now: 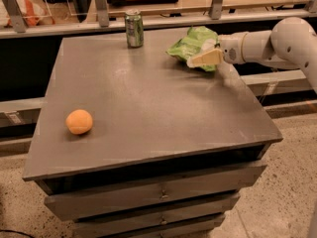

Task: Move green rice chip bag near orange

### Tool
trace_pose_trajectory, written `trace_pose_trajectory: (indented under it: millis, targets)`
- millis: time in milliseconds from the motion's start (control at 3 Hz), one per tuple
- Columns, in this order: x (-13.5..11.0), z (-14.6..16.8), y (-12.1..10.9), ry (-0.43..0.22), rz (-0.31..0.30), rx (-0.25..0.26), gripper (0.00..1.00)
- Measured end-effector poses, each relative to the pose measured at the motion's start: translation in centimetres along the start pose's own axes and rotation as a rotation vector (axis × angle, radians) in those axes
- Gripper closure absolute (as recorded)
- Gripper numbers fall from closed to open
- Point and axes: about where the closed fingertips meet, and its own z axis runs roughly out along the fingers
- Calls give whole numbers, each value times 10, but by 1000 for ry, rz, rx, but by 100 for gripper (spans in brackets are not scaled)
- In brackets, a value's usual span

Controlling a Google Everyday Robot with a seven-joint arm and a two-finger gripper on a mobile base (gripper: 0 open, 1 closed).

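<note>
The green rice chip bag (192,44), crinkled light-green foil, lies at the far right of the grey table top (148,103). My gripper (207,58) reaches in from the right on its white arm (262,46) and sits against the bag's front right edge, partly covered by the foil. The orange (79,121) rests near the table's front left edge, far from the bag and the gripper.
A green soda can (133,29) stands upright at the table's far edge, left of the bag. The table has drawers (158,195) below its front edge. A railing and shelf (163,14) run behind the table.
</note>
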Motion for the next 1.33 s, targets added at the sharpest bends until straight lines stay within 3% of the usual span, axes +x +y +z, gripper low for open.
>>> trace_pose_trajectory:
  millis: [333,667,1333]
  targets:
    - [7,10,2,7,10,-16,13]
    - [9,20,7,10,-2,-41,37]
    - [10,28,8,15,-30,-42,83]
